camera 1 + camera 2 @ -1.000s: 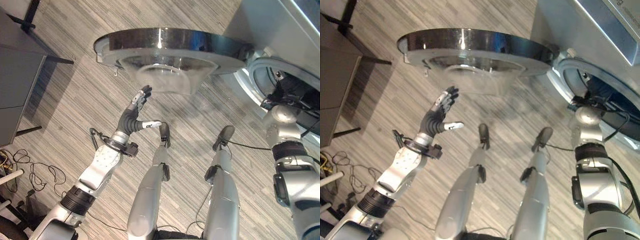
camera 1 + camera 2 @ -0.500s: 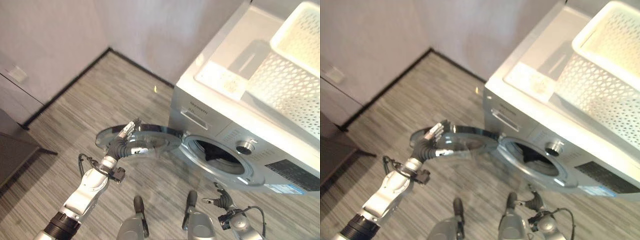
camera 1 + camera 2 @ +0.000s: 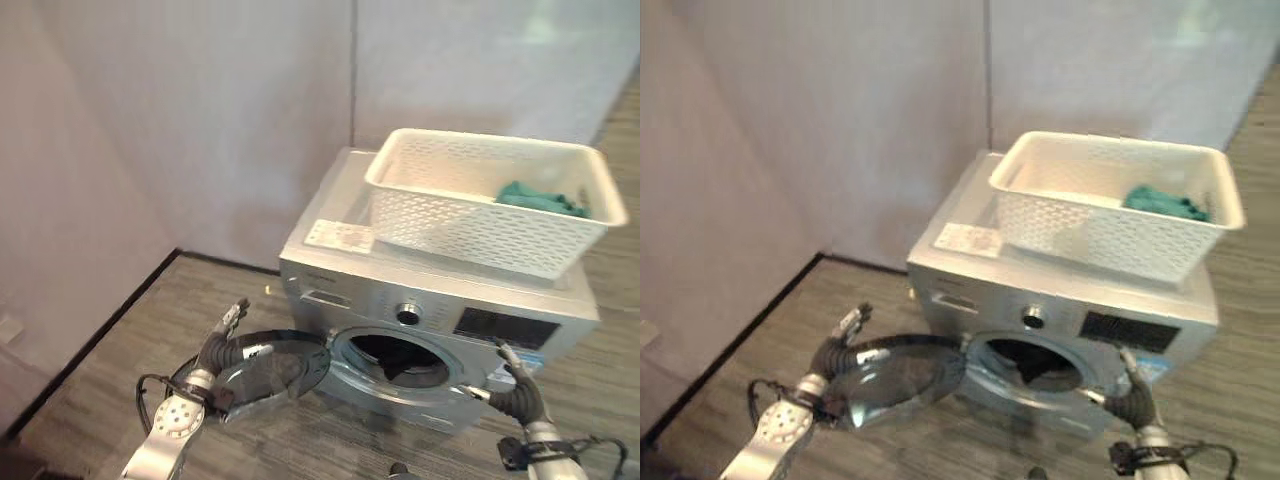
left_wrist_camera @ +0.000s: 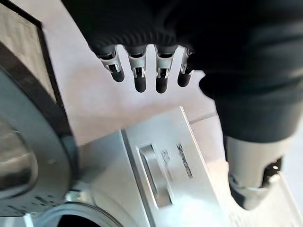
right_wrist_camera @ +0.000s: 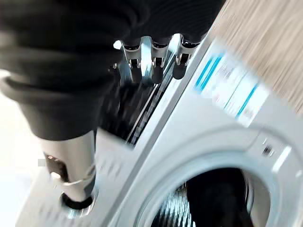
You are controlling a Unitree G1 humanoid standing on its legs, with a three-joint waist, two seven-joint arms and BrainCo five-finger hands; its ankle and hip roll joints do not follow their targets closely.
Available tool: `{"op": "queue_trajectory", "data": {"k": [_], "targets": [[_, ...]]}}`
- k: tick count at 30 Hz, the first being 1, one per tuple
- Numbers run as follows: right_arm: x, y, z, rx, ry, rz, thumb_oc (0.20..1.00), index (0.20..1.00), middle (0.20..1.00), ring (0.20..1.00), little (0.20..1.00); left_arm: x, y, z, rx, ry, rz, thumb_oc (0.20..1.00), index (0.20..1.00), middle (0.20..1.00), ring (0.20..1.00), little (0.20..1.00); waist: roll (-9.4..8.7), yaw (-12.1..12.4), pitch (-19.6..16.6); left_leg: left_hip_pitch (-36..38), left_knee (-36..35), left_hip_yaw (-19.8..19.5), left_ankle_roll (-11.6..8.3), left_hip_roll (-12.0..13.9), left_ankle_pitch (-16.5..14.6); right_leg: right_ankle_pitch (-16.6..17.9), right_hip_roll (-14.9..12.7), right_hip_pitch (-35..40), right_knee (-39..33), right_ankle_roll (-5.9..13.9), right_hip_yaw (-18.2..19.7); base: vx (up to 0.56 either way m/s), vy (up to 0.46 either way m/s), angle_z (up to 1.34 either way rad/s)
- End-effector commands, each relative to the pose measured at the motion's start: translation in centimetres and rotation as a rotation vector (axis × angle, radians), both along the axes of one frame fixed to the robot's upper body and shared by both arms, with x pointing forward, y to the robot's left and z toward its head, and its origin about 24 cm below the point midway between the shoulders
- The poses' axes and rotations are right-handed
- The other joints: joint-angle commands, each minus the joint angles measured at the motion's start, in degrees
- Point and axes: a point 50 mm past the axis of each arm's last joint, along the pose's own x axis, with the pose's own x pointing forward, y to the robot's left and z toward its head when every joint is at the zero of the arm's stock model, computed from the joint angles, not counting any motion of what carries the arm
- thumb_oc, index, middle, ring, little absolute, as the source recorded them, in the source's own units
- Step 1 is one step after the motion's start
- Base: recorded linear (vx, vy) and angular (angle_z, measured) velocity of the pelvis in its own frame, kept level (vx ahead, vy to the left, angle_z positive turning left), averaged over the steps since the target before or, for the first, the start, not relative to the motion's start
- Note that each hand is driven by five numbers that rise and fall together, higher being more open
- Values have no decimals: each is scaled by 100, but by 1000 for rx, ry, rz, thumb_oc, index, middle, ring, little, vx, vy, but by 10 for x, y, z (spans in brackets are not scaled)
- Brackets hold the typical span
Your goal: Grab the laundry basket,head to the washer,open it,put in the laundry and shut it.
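The washer (image 3: 440, 320) stands against the wall with its round door (image 3: 270, 370) swung open to its left. The basket (image 3: 490, 205) sits on top of the washer, with green laundry (image 3: 540, 197) in its right end. Dark cloth (image 3: 400, 365) shows inside the drum. The left hand (image 3: 222, 340) is at the door's outer edge, fingers (image 4: 137, 78) straight and slightly apart, grasping nothing. The right hand (image 3: 515, 385) is near the washer's lower right front, fingers (image 5: 142, 64) straight and empty.
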Motion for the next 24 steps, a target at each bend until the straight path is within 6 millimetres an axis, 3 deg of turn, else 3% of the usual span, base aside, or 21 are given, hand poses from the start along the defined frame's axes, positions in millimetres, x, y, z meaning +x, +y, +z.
{"op": "queue_trajectory", "data": {"k": [1,4,6,7,8,9,11,15,17,19,22,24], "targets": [[17,-14,40,-127,-237,-62,1000,1000,1000,1000,1000,20,3,32,36,-169,10,1000,1000,1000,1000,1000,-19,-108,280,202,963,-65,232,181,-1212,-47,-501,-595,557,470,267,-5,104,-35],[14,-21,54,-161,-318,-140,1000,1000,1000,1000,1000,21,2,31,51,-171,8,1000,1000,1000,1000,1000,8,-201,301,271,1080,100,301,165,-1346,-7,-458,-704,612,492,487,-7,47,-48],[15,-30,92,-323,-486,-202,1000,1000,1000,1000,1000,19,2,31,76,-177,1,1000,1000,1000,1000,1000,45,-363,278,342,1148,310,386,102,-1458,130,-418,-860,609,492,740,-16,61,-39],[15,-30,93,-325,-486,-203,1000,1000,1000,1000,1000,19,2,31,75,-178,0,1000,1000,1000,1000,1000,52,-345,280,341,1154,324,389,103,-1465,134,-414,-870,611,492,756,33,96,-56],[17,-35,118,-436,-601,-250,1000,1000,1000,1000,1000,19,1,31,90,-179,-16,1000,1000,1000,1000,1000,99,-357,240,369,1192,282,446,68,-1615,108,-402,-891,579,492,840,-18,28,-52],[17,-35,119,-442,-604,-252,1000,1000,1000,1000,1000,19,0,31,87,-181,-17,1000,1000,1000,1000,1000,70,-372,266,321,1229,382,427,83,-1521,174,-407,-924,590,492,843,-30,39,-44],[19,-40,152,-596,-753,-327,1000,1000,1000,1000,1000,19,-2,29,93,-174,-23,1000,1000,1000,1000,1000,69,-355,220,298,1256,407,461,61,-1555,212,-418,-959,547,492,885,-57,-5,-20],[25,-46,200,-828,-954,-451,1000,1000,1000,1000,1000,19,-9,24,91,-153,-60,1000,1000,1000,1000,1000,63,-169,85,267,1215,242,487,28,-1617,220,-454,-921,445,492,805,11,13,-6],[29,-57,231,-995,-1012,-527,1000,1000,1000,1000,1000,21,-12,20,101,-134,-90,1000,1000,1000,1000,1000,-73,-6,15,140,1216,223,432,63,-1453,281,-521,-884,423,492,656,-82,-96,8],[30,-61,238,-1024,-1018,-539,1000,1000,1000,1000,1000,22,-13,20,103,-133,-101,1000,1000,1000,1000,1000,-93,51,6,115,1209,171,422,66,-1436,273,-541,-849,414,492,596,-8,-31,32],[29,-83,270,-1177,-986,-588,1000,1000,1000,1000,1000,24,-12,21,118,-128,-137,1000,1000,1000,1000,1000,-222,287,-25,58,1128,-36,360,89,-1338,235,-610,-700,379,492,321,4,-65,43],[29,-92,276,-1190,-952,-588,1000,1000,1000,1000,1000,24,-11,21,123,-127,-139,1000,1000,1000,1000,1000,-249,333,-16,33,1107,-113,345,99,-1300,225,-619,-656,379,492,220,0,-36,46]]}}
